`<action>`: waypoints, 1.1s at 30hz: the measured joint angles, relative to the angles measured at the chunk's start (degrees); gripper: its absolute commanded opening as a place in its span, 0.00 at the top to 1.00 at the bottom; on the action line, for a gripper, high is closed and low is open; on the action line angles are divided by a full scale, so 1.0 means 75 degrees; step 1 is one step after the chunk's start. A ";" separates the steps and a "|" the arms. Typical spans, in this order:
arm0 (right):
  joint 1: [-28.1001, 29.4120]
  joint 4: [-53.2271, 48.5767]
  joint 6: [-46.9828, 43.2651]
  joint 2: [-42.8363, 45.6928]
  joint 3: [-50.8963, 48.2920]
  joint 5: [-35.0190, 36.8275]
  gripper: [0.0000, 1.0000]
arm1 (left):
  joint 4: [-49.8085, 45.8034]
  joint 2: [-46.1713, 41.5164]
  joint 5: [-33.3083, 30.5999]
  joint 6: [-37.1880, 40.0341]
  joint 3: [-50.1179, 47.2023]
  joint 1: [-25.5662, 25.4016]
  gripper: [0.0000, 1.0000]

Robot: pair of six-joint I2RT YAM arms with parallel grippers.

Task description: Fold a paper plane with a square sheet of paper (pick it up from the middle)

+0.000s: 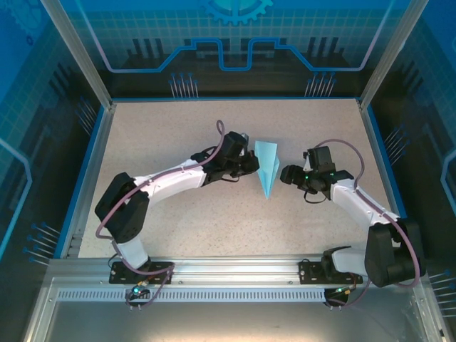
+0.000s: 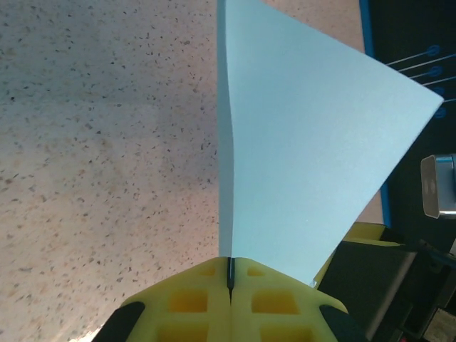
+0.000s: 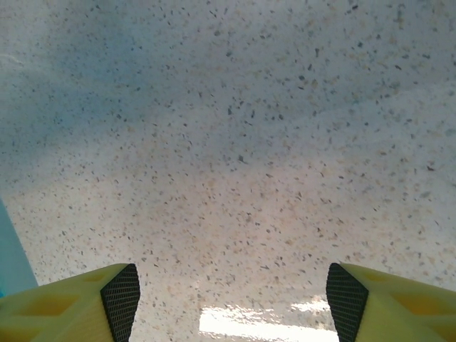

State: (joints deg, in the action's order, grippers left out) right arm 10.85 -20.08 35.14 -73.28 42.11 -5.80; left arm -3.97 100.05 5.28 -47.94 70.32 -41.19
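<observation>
The square sheet of paper is folded into a light-blue paper plane (image 1: 267,167), a narrow dart with its sharp tip toward the near edge, held up over the table's middle. My left gripper (image 1: 251,162) is shut on its left side. In the left wrist view the yellow fingers (image 2: 192,299) pinch the folded edge at the left gripper (image 2: 231,274), and the plane's wing (image 2: 306,157) spreads up and to the right. My right gripper (image 1: 286,174) sits just right of the plane, apart from it. Over bare tabletop the right gripper (image 3: 231,299) stands open and empty, with a blue sliver of the plane (image 3: 13,260) at far left.
The speckled beige tabletop (image 1: 178,228) has a blue rim (image 1: 89,178) on its left, far and right sides. Metal enclosure posts (image 1: 78,53) rise at the far corners. Both arm bases are bolted to the aluminium rail (image 1: 235,271) at the near edge.
</observation>
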 measured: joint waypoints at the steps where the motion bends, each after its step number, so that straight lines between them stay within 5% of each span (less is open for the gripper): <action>1: -0.0003 0.0003 0.0003 -0.0017 0.0012 -0.0038 0.23 | 0.0198 0.0000 0.0160 -0.0017 -0.0140 0.0076 1.00; 5: -0.0003 0.0003 -0.0035 -0.0064 0.0017 -0.0152 0.14 | 0.1067 0.0058 0.0755 -0.0061 -0.0746 0.0248 1.00; 13: 0.0207 -0.0032 -0.0294 -0.0082 0.0055 -0.0233 0.12 | 0.2702 0.0621 0.1364 -0.0455 -0.1795 0.0344 1.00; 27: 0.2830 -0.0527 -0.0656 -0.0778 0.0833 0.0912 0.22 | 0.3072 0.0775 0.1373 -0.0574 -0.2463 0.0458 1.00; 33: 0.3206 -0.0799 -0.0498 -0.1513 0.1096 0.1306 0.24 | 0.3083 0.0866 0.1367 -0.0600 -0.2500 0.0472 1.00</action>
State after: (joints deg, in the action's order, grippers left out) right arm 34.89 -26.06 31.40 -84.62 50.33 3.99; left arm 19.16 106.54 15.53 -52.45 51.57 -37.65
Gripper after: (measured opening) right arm 0.775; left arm 0.066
